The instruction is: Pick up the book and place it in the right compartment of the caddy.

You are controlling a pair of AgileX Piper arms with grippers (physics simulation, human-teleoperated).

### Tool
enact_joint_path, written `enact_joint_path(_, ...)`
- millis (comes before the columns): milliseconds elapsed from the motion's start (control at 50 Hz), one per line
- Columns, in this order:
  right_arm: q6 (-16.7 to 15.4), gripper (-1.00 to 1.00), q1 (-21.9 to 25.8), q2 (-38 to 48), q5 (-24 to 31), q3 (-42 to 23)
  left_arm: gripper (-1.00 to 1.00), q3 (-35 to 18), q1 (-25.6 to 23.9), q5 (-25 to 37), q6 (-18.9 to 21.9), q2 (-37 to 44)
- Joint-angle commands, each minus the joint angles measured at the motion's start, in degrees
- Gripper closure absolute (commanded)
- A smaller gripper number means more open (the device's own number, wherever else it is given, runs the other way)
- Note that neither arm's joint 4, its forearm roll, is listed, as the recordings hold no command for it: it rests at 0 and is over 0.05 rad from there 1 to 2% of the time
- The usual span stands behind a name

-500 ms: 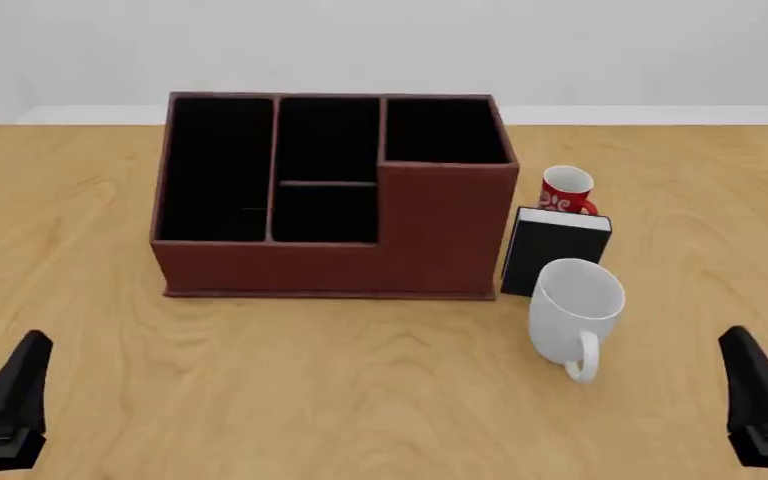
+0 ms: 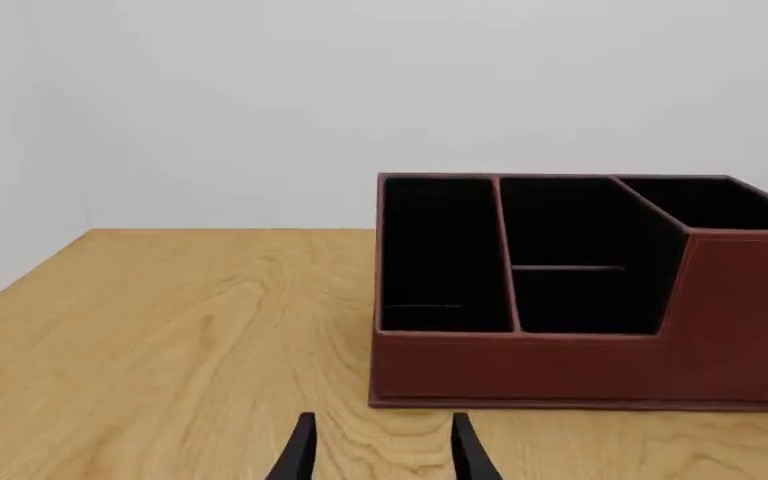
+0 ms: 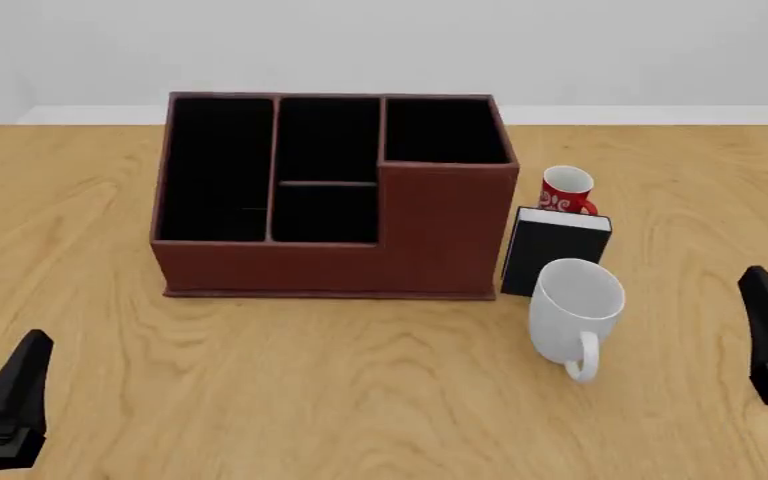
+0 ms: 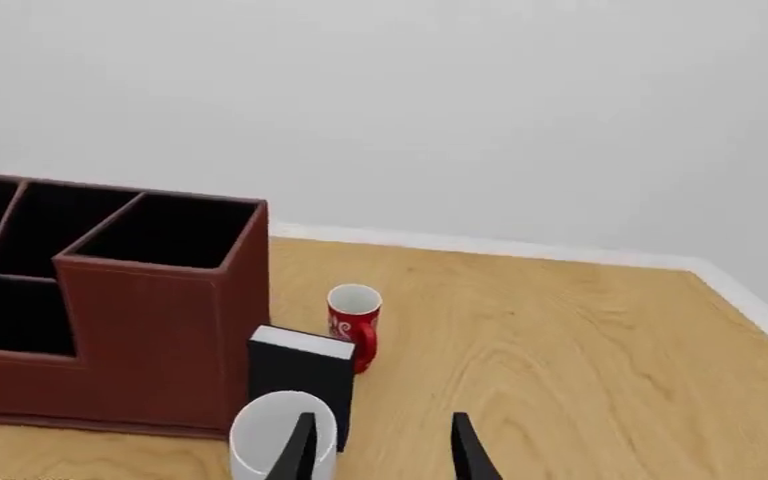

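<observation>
Since the book (image 3: 554, 253) stands untouched on the desk (image 3: 357, 380) ahead-left of the right hand (image 4: 381, 450), parted narrowly and empty, grasping and placing into the caddy (image 3: 332, 195) remain.

One caddy (image 3: 337, 255) with four black-lined compartments: one long narrow, two small middle, and one right compartment (image 3: 443, 128) with taller walls. One book (image 3: 552, 250), black with a white page edge. Two mugs: one white mug (image 3: 575, 303), one red mug (image 3: 567, 189). Two grippers: left gripper (image 2: 377, 455) and right gripper (image 4: 377, 450), each showing two fingers. Ahead of the right gripper: the book and both mugs, three items. Ahead of the left gripper: the caddy only. One wooden surface (image 3: 357, 380).
</observation>
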Motion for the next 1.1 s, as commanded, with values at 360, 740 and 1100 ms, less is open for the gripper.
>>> enact_joint_path(360,-21.9,-1.0,7.8,22.2,4.5,-19.7,-1.0,0.0,0.0,0.0,0.0,0.0)
enact_joint_path(740,-37.6,-1.0,17.8,34.5,18.1,-35.8,-1.0,0.0,0.0,0.0,0.0,0.0)
enact_joint_path(1100,-44.6,-1.0,21.8,48.6,40.8,-57.4,-1.0,0.0,0.0,0.0,0.0,0.0)
